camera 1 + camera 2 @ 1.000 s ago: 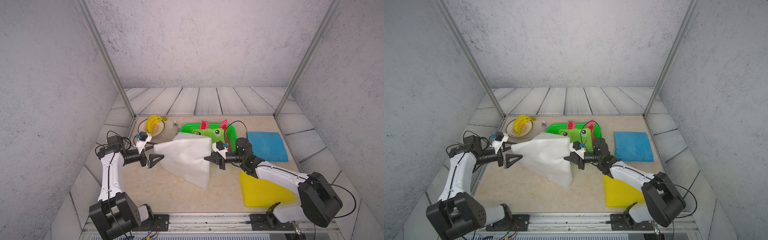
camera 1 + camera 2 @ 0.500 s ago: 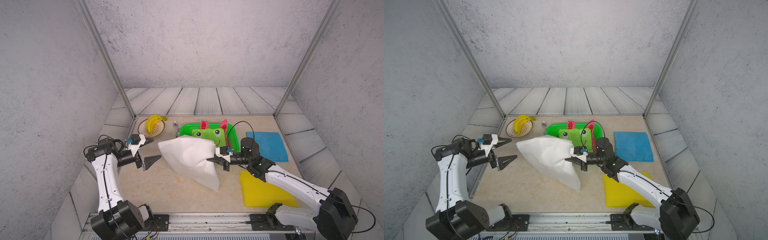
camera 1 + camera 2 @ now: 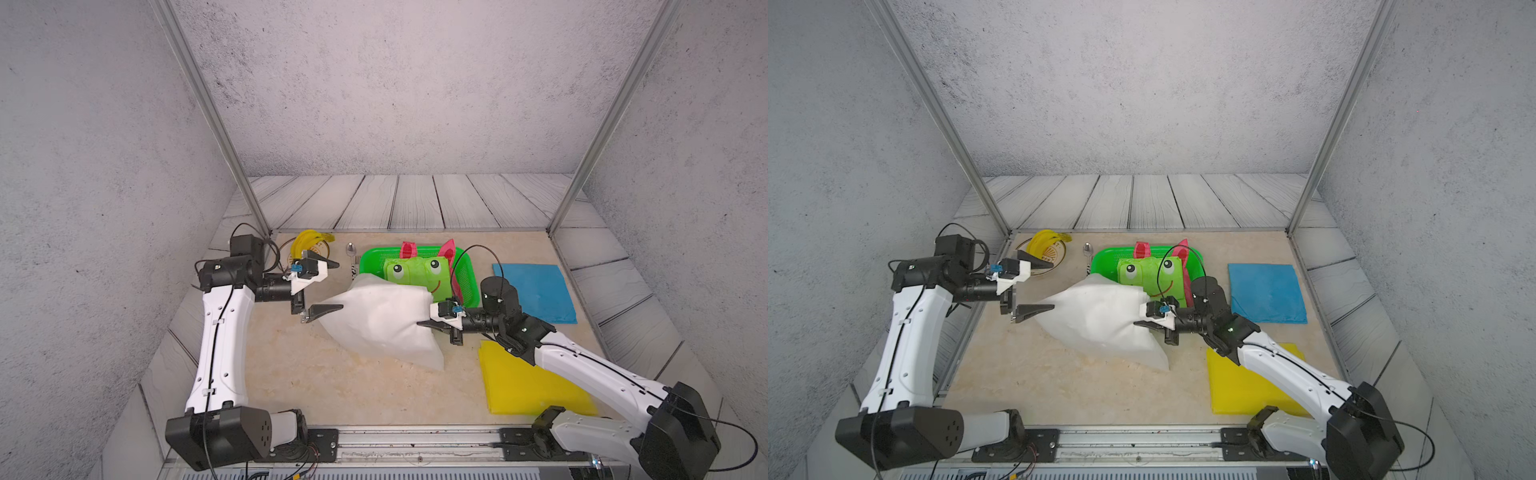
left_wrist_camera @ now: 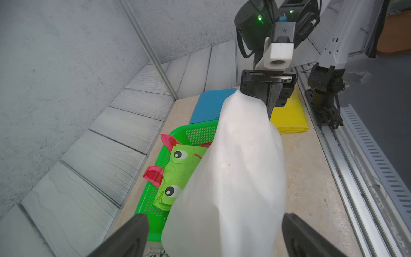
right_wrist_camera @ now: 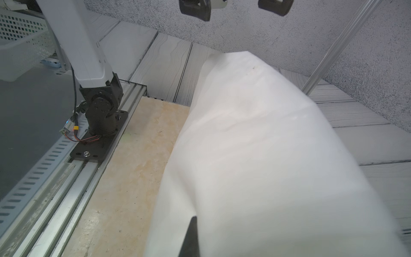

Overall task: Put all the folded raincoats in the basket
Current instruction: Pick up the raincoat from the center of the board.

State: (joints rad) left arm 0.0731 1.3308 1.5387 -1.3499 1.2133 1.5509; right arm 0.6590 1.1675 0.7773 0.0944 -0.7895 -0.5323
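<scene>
Right end effector (image 3: 420,323) pinches the white cloth (image 3: 380,324) at 3 o'clock; left end effector (image 3: 335,286) gapes wide at 9. Cloth hangs at 6 o'clock of the basket (image 3: 372,254), perhaps brushing the tabletop (image 3: 332,386).

A robot lab: 2 robot arms (image 3: 220,345) bolted to a metal rail (image 3: 415,434) by a small table (image 3: 332,386), with grey walls (image 3: 395,83) and metal poles (image 3: 210,112) around.
</scene>
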